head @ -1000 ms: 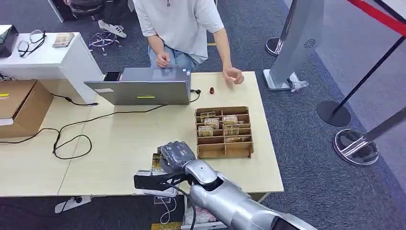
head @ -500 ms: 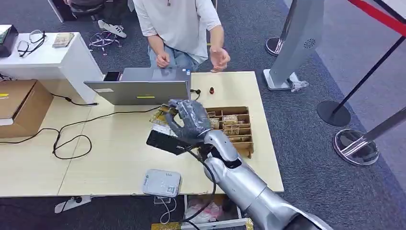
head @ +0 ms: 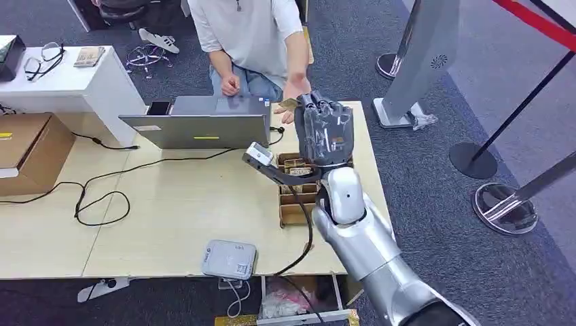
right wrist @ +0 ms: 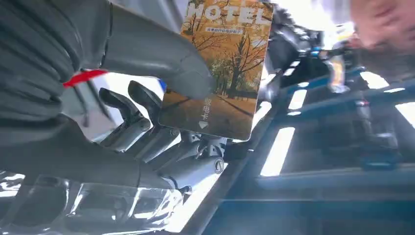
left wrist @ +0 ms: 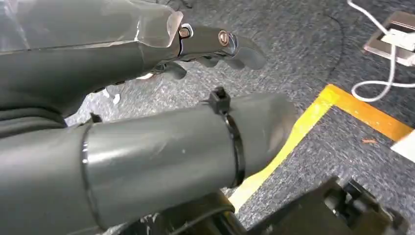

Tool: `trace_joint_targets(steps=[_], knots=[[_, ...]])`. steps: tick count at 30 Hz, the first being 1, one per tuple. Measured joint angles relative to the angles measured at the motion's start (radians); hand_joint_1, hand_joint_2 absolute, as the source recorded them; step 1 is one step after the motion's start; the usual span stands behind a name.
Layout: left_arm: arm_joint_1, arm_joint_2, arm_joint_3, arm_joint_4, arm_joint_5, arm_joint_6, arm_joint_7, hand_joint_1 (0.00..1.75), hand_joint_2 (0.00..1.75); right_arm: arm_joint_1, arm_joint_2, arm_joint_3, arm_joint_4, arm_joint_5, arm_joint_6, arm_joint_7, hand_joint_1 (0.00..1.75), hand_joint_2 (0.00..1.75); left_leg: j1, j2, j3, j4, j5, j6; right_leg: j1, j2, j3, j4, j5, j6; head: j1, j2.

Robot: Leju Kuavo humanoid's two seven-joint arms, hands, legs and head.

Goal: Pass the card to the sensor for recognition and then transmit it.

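Note:
My right hand (head: pixel 325 132) is raised over the table's far right part, with its back to the head camera. It pinches a hotel card (right wrist: pixel 222 68) printed with autumn trees between thumb and fingers (right wrist: pixel 147 127). A tan corner of the card (head: pixel 289 104) sticks out beside the hand, right at a person's outstretched hand (head: pixel 297 92); I cannot tell whether that hand touches the card. The grey-white sensor box (head: pixel 229 259) lies at the table's near edge. My left hand (left wrist: pixel 161 44) hangs over the carpet and holds nothing.
A wooden card rack (head: pixel 292 210) with several cards stands under my right arm. A laptop (head: pixel 204 122) stands at the far edge, with black cables (head: pixel 102 200) trailing left. The person sits behind the table. A yellow floor stripe (left wrist: pixel 313 122) runs below my left hand.
My right hand has lifted the card from over the sensor at the near edge, swung it across the table and raised it to the far edge. The person's hand has come over to meet it.

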Motion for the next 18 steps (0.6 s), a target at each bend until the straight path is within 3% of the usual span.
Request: trace_joint_targets(steps=[6, 11, 12, 13, 15, 16, 18], knots=[[-0.008, -0.008, -0.057, 0.0, 0.0, -0.011, 0.017, 0.0, 0.0, -0.037, -0.002, -0.01, 0.082, 0.007, -0.001, 0.043, 1.75, 1.75, 0.0, 0.0, 0.0, 0.0, 0.0, 0.0, 0.0, 0.0, 0.0, 0.0, 0.0, 0.0, 0.0, 0.0], [-0.011, -0.014, -0.1, 0.0, 0.0, -0.023, 0.025, 0.0, 0.0, -0.06, 0.014, -0.01, 0.173, 0.006, -0.002, 0.021, 1.75, 1.75, 0.0, 0.0, 0.0, 0.0, 0.0, 0.0, 0.0, 0.0, 0.0, 0.0, 0.0, 0.0, 0.0, 0.0], [-0.012, -0.016, -0.106, 0.0, 0.0, -0.024, 0.03, 0.0, 0.0, -0.065, 0.016, -0.01, 0.19, 0.006, -0.003, 0.016, 1.66, 1.75, 0.0, 0.0, 0.0, 0.0, 0.0, 0.0, 0.0, 0.0, 0.0, 0.0, 0.0, 0.0, 0.0, 0.0], [-0.013, -0.017, -0.116, 0.0, 0.0, -0.025, 0.032, 0.0, 0.0, -0.068, 0.019, -0.01, 0.205, 0.005, -0.003, 0.013, 0.0, 1.75, 0.0, 0.0, 0.0, 0.0, 0.0, 0.0, 0.0, 0.0, 0.0, 0.0, 0.0, 0.0, 0.0, 0.0], [-0.014, -0.02, -0.128, 0.0, 0.0, -0.032, 0.035, 0.0, 0.0, -0.07, 0.028, -0.01, 0.233, -0.005, -0.003, 0.004, 0.0, 1.75, 0.0, 0.0, 0.0, 0.0, 0.0, 0.0, 0.0, 0.0, 0.0, 0.0, 0.0, 0.0, 0.0, 0.0], [-0.014, -0.021, -0.136, 0.0, 0.0, -0.034, 0.038, 0.0, 0.0, -0.072, 0.031, -0.01, 0.246, -0.013, -0.003, 0.002, 0.0, 0.0, 0.0, 0.0, 0.0, 0.0, 0.0, 0.0, 0.0, 0.0, 0.0, 0.0, 0.0, 0.0, 0.0, 0.0], [-0.015, -0.023, -0.151, 0.0, 0.0, -0.039, 0.041, 0.0, 0.0, -0.083, 0.041, -0.01, 0.279, -0.026, -0.003, -0.002, 0.0, 0.0, 0.0, 0.0, 0.0, 0.0, 0.0, 0.0, 0.0, 0.0, 0.0, 0.0, 0.0, 0.0, 0.0, 0.0]])
